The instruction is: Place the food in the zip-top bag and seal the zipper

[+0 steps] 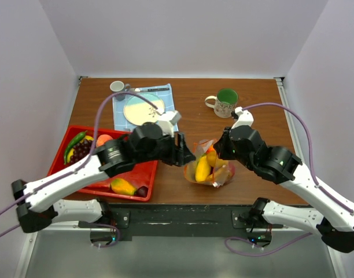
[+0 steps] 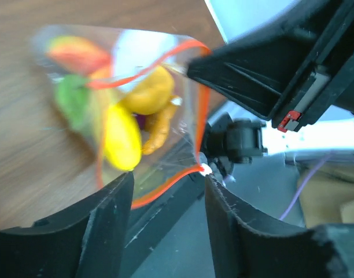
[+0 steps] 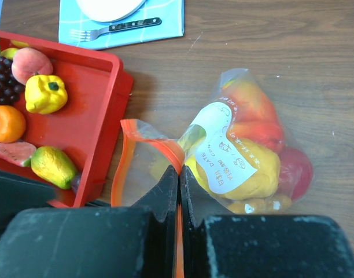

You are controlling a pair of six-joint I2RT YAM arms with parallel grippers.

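Note:
The clear zip-top bag (image 1: 209,167) hangs above the table from my right gripper, holding several yellow, orange and red food pieces (image 3: 246,165). Its orange zipper (image 3: 126,156) gapes open on the tray side. My right gripper (image 3: 179,172) is shut on the zipper strip at the bag's mouth. My left gripper (image 2: 168,184) is open, and a corner of the zipper (image 2: 165,184) lies beyond its fingertips. More food stays in the red tray (image 1: 139,174): a yellow pepper (image 3: 45,94), an orange (image 3: 6,123), a mango (image 3: 54,167) and grapes (image 1: 80,152).
A green-lined mug (image 1: 225,103) stands at the back right. A plate (image 1: 143,109) on a blue placemat with a fork (image 3: 125,26) lies at the back, with a small grey cup (image 1: 117,86) beside it. The table's front edge is just below the bag.

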